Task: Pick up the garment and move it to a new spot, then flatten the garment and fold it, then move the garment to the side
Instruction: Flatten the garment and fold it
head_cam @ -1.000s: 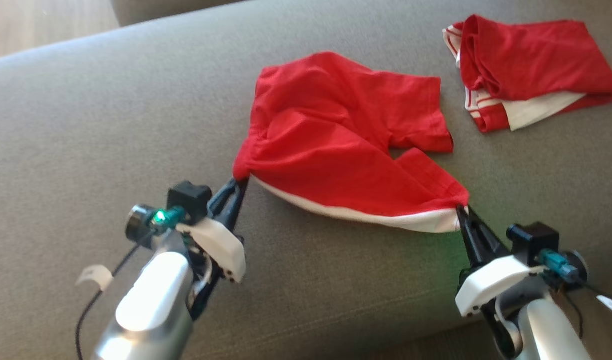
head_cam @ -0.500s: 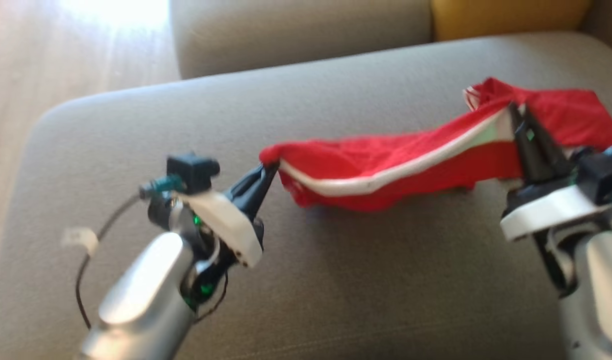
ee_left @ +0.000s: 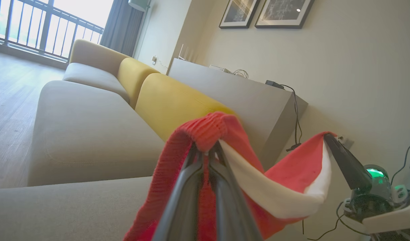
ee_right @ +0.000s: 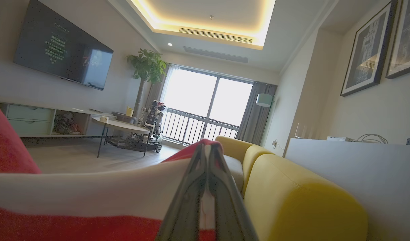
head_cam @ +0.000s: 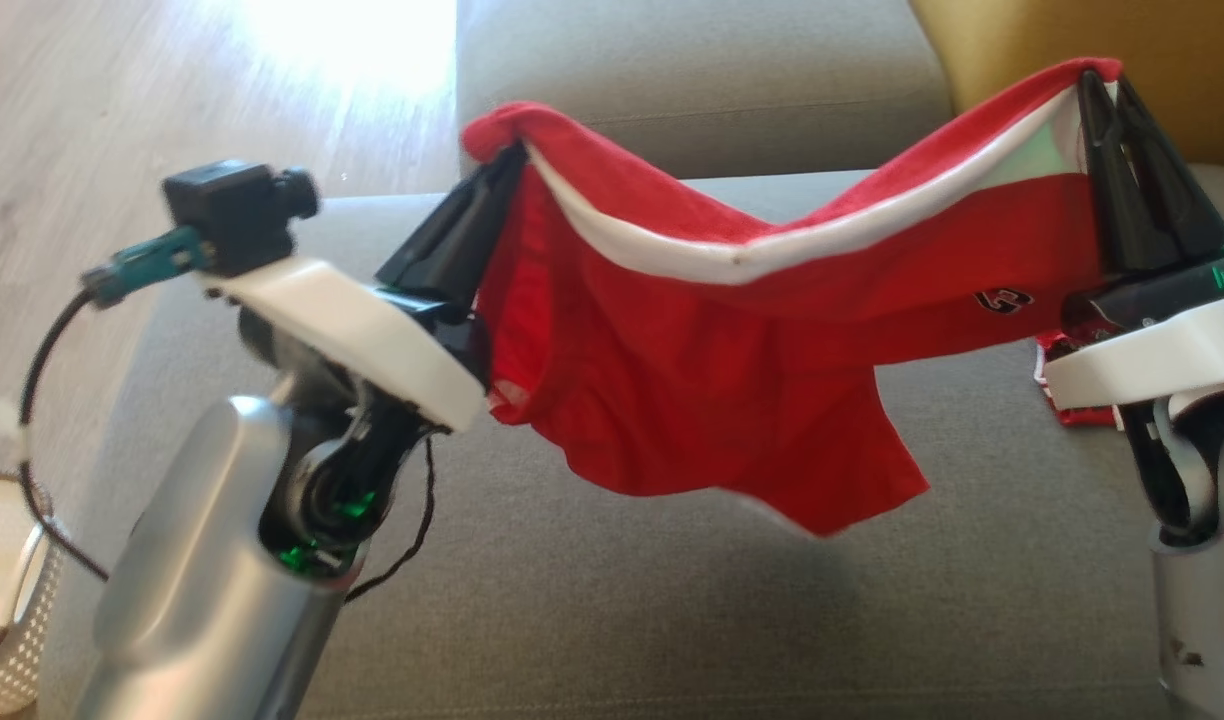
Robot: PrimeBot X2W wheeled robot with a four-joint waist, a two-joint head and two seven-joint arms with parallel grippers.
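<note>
**Lifted clear:** the red shorts (head_cam: 692, 390) hang across the middle of the head view. They are strung between your left gripper (head_cam: 507, 165) at upper left and your right gripper (head_cam: 1097, 85) at upper right, above the grey sofa (head_cam: 572, 620).

A second ago these shorts lay spread on the seat, with both pairs of fingers already pinched on the white-banded edge. Half a second ago they were rising. The head camera has tilted up too, so the shifted background is not the sofa moving.

Both pairs of fingers are clamped on the cloth. Each wrist view shows them pressed together, with red and white fabric bunched at the tips. I take this to mean the pick-up is done and the carry to a new spot comes next. Flattening and folding have not yet begun.

The shorts sag in a shallow curve along the white band, and the body droops in loose folds. The lowest corner, at lower centre, appears to be off the cushion, with its shadow beneath. A small black mark sits near the right gripper.

It is the shorts you hold, not the jersey shirt (head_cam: 1067, 405). The shirt shows as a red-and-white striped sliver on the seat at the right edge, just under the right gripper. Mind you do not drag across it.
</note>
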